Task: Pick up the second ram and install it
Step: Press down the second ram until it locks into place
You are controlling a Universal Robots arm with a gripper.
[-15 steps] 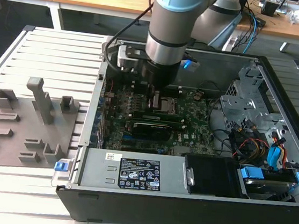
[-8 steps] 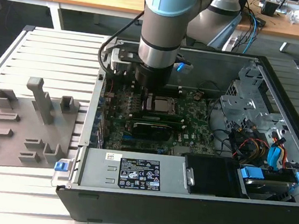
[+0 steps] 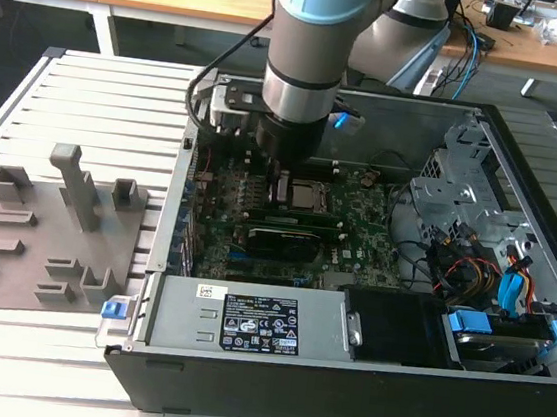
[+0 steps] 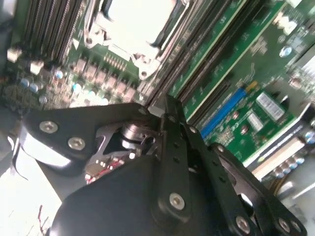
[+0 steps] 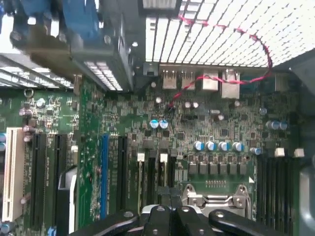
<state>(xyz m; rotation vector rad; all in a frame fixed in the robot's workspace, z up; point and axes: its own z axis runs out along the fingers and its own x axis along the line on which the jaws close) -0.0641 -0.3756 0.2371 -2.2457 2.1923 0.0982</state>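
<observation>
Exterior view: my gripper point(image 3: 285, 165) sits low inside the open computer case point(image 3: 499, 395), centre frame, above the CPU socket point(image 3: 305, 197) on the motherboard point(image 3: 360, 243). The grey fixture block point(image 3: 48, 243) lies at left. Second wrist view: my fingers point(image 4: 170, 125) meet at centre over the memory slots point(image 4: 206, 64); they do not pinch the second ram. First wrist view: my linkage point(image 5: 172, 222) occupies the bottom edge.
</observation>
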